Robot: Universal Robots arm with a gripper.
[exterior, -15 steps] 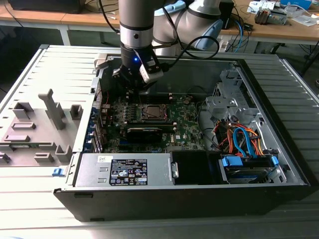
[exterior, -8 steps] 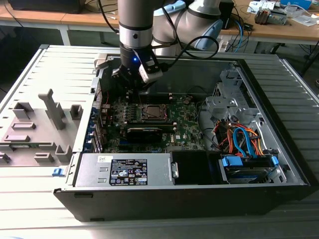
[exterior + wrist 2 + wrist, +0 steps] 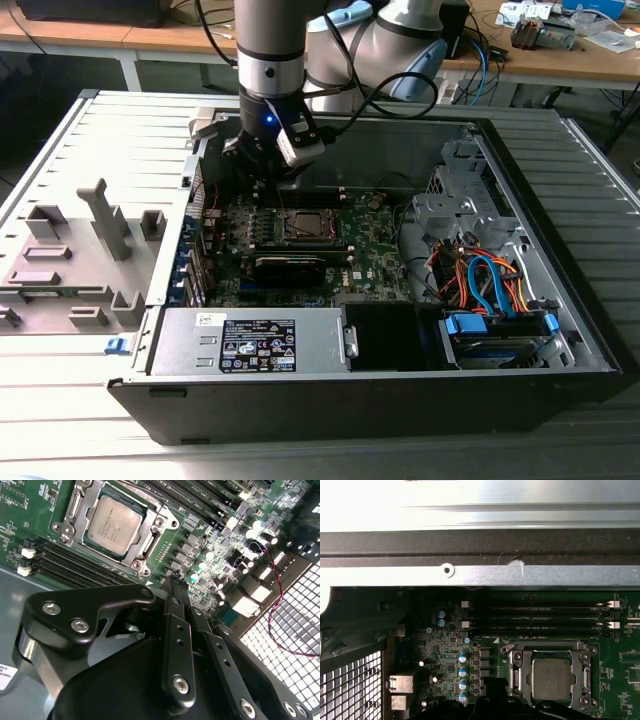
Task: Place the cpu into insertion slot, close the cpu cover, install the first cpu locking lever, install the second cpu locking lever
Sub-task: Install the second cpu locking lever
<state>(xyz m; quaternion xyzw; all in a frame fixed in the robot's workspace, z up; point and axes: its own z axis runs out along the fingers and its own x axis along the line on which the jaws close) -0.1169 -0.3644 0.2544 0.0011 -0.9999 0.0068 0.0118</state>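
The arm is your usual silver-grey tube with fat pale joints, a little blue light glowing at the wrist, and black cables looping off it. The gripper is all matte black, chunky linkage plates dotted with shiny silver screws.

The exterior view overlooks the open computer case; both wrist views look closely at its motherboard.

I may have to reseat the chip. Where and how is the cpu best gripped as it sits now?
Only from straight above, and probably not by its sides. The cpu lies flat in the socket, and the cpu cover frames it, seemingly lying over its edges. Only the flat metal top shows through the window, so the cover would likely need lifting first.
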